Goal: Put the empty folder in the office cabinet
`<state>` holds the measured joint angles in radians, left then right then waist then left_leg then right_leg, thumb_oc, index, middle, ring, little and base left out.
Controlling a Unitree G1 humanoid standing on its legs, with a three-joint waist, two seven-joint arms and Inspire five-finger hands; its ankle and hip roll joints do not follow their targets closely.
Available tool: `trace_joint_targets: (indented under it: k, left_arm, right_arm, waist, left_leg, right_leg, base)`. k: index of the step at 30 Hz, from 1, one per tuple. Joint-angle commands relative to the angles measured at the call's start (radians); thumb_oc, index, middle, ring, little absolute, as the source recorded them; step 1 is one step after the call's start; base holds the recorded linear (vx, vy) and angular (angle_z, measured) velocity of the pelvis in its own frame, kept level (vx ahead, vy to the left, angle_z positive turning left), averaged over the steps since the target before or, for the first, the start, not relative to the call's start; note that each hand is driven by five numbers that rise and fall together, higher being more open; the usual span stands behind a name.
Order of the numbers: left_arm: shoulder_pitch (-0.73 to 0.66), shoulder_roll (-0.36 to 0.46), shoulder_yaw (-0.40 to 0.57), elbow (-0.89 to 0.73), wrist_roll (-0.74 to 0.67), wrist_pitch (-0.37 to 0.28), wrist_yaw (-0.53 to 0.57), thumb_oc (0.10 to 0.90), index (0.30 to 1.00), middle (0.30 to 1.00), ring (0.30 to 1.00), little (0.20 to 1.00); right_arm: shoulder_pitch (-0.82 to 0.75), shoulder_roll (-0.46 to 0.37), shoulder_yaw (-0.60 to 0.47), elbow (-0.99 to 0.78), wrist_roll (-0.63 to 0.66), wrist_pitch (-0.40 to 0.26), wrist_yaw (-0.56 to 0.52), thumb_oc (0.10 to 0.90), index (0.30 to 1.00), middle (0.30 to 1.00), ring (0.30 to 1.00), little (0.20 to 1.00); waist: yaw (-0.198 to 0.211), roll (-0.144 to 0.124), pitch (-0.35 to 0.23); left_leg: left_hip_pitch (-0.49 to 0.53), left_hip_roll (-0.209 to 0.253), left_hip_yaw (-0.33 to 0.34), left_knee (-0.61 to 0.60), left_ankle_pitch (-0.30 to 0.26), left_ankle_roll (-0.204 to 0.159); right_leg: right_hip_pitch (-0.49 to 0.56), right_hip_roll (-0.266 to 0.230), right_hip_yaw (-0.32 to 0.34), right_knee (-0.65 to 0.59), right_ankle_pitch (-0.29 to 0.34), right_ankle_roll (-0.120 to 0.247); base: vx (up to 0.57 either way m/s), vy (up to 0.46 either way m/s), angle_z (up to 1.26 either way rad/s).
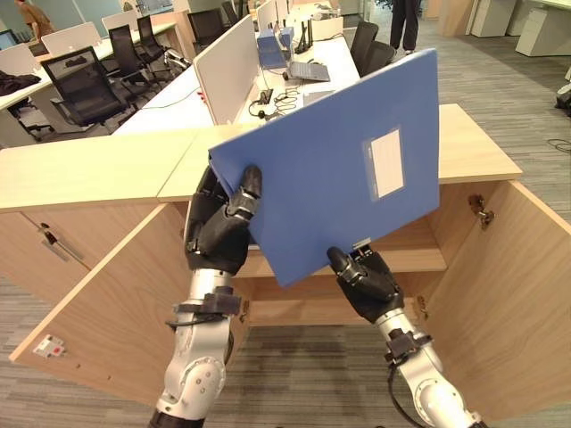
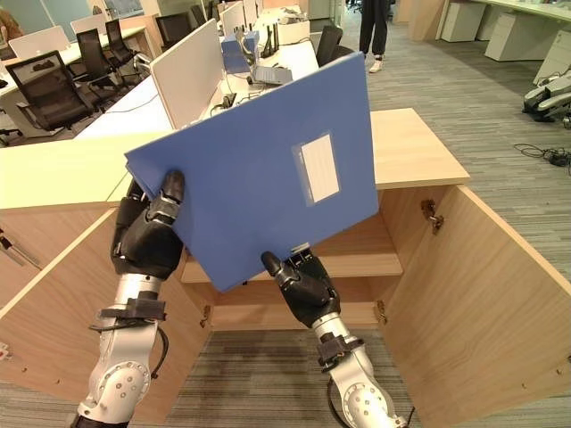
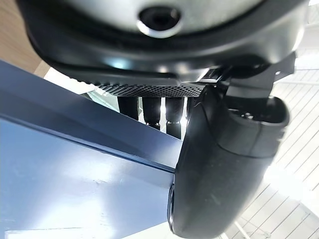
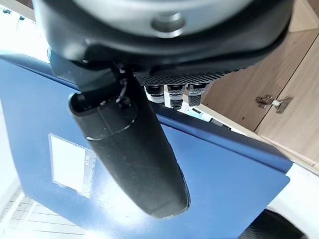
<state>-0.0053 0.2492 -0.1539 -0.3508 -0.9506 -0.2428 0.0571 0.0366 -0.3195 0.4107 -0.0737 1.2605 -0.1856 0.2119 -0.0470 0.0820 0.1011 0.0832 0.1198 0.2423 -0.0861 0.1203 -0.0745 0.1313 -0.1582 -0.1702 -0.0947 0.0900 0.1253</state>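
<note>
A blue folder [image 1: 339,160] with a white label is held up in the air in front of the open wooden cabinet [image 1: 419,250], tilted with its right corner highest. My left hand [image 1: 219,227] grips its left edge, thumb on the front face and fingers behind. My right hand [image 1: 366,281] reaches open around its lower edge from below, thumb lying across the front cover. The left wrist view has the folder [image 3: 75,189] under the thumb [image 3: 219,174]. In the right wrist view the thumb [image 4: 134,154] is in front of the folder [image 4: 224,179].
Both cabinet doors stand open: the left door [image 1: 107,303] and the right door [image 1: 513,303]. A shelf [image 1: 415,254] crosses the inside. Office desks with a white divider [image 1: 227,67], chairs [image 1: 85,89] and a person [image 2: 375,27] lie beyond.
</note>
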Motion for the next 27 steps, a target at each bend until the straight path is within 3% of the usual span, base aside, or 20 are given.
trace_joint_targets:
  k: [1,10,20,27]
  left_arm:
    - [-0.074,0.027,0.0,-0.026,0.001,-0.056,-0.061,0.4,0.3,0.3,0.3,0.3]
    - [-0.063,0.013,-0.021,0.008,-0.017,-0.029,-0.078,0.4,0.3,0.3,0.3,0.3]
    - [-0.091,0.034,-0.083,0.189,-0.087,0.105,-0.29,0.4,0.3,0.3,0.3,0.3]
    - [-0.115,0.062,-0.103,0.211,-0.099,0.143,-0.376,0.4,0.3,0.3,0.3,0.3]
  right_arm:
    - [-0.224,0.108,-0.044,-0.229,-0.012,-0.103,0.067,0.8,0.9,0.9,0.9,0.9]
    - [-0.249,0.117,-0.052,-0.243,-0.03,-0.114,0.048,0.8,0.9,0.9,0.9,0.9]
    - [-0.325,0.146,-0.028,-0.207,-0.022,-0.076,0.084,0.8,0.9,0.9,0.9,0.9]
    - [-0.338,0.147,-0.006,-0.203,-0.028,-0.053,0.105,0.8,0.9,0.9,0.9,0.9]
  waist:
    - [0.005,-0.049,0.005]
    - [0.007,-0.053,0.003]
    - [0.001,-0.052,-0.002]
    - [-0.002,-0.053,-0.004]
  left_leg:
    - [0.107,0.051,-0.042,-0.001,-0.109,-0.071]
    - [0.104,0.052,-0.043,-0.001,-0.11,-0.069]
    - [0.105,0.051,-0.041,-0.001,-0.11,-0.067]
    - [0.102,0.051,-0.04,-0.001,-0.109,-0.066]
  right_leg:
    - [0.036,-0.054,0.057,0.037,-0.137,0.057]
    - [0.034,-0.055,0.056,0.037,-0.135,0.057]
    - [0.031,-0.054,0.064,0.039,-0.135,0.057]
    - [0.026,-0.054,0.067,0.042,-0.134,0.057]
  base:
    - [0.0,0.0,0.0]
    - [0.0,0.0,0.0]
    - [0.0,0.0,0.0]
    - [0.0,0.0,0.0]
